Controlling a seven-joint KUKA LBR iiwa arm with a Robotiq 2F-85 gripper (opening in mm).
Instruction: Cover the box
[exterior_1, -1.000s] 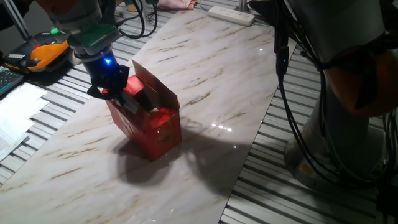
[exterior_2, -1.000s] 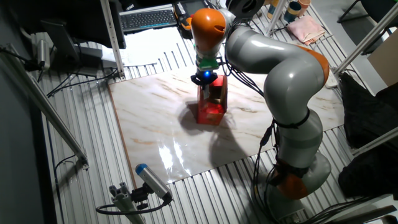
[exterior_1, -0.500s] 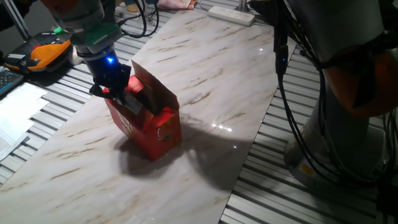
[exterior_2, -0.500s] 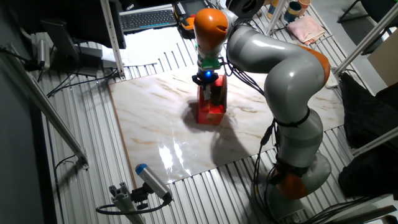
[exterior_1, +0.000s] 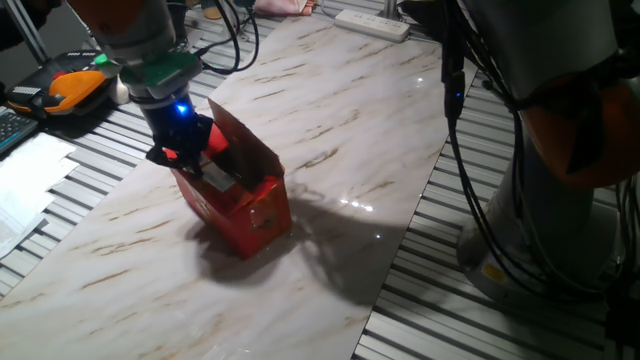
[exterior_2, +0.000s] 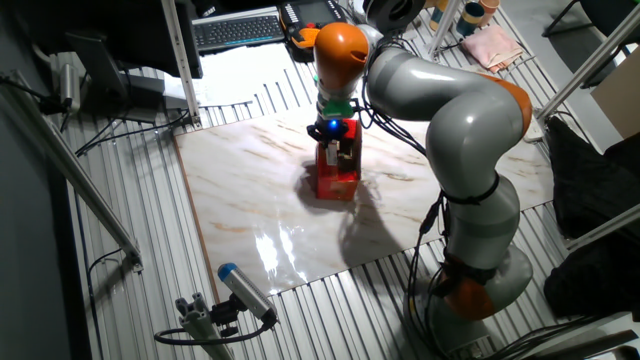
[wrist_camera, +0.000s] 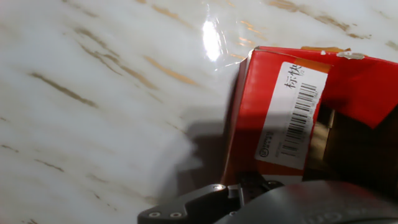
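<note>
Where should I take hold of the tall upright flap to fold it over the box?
Probably the free top edge of the tall upright flap, approached from above on its outer side. It stands clear above the red box, hinged low, so pushing inward swings it over the opening. The gripper sits at the opposite edge.

One fixed camera sat low and close beside the marble table (exterior_1: 330, 120). The other looked down from high and far, taking in the whole arm (exterior_2: 440, 110). Both shared the red box (exterior_1: 245, 210). The hand camera hovered right above it.

Fingers (exterior_1: 190, 150) shifted down, pressing box (exterior_1: 243, 210) flap lower
</note>
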